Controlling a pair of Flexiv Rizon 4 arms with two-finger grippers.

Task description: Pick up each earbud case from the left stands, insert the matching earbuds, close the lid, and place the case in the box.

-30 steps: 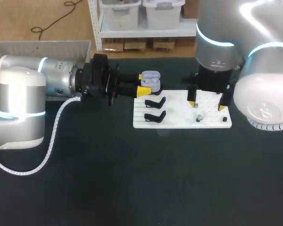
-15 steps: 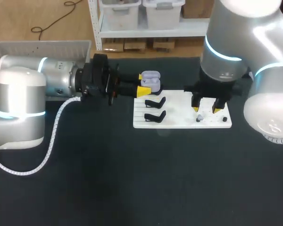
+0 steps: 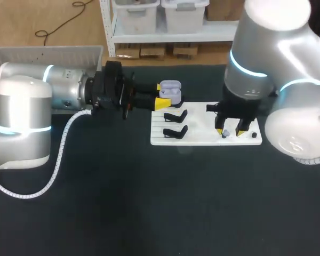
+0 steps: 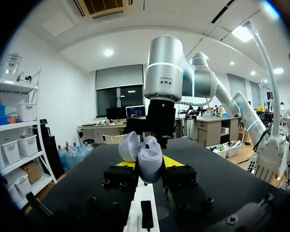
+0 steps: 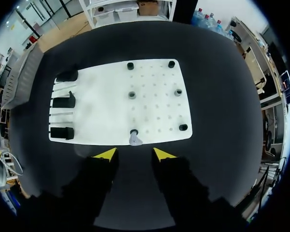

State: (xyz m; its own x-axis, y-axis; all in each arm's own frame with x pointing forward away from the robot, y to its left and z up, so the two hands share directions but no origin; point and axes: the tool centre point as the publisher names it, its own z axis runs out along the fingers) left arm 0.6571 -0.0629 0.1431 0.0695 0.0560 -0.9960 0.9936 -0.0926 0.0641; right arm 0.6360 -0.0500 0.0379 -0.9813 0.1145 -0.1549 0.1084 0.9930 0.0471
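Left fingers (image 3: 163,104) (image 4: 173,161) clamped on lavender case (image 3: 170,89) (image 4: 150,162), one from each side. Case lid open; case held in air just beside back-left corner of white board (image 3: 202,140) (image 5: 101,108). Right fingers (image 3: 220,131) (image 5: 106,154) apart, pointing down over board's front edge. Small grey earbud (image 5: 134,139) on peg just ahead of tips, in line with gap, apart from both. Three black stands (image 5: 64,102) along board's left side. Board flat on dark table (image 3: 149,202).

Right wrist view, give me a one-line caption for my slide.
Open right claw hovers at the white board's edge, a pale earbud on a peg just ahead.
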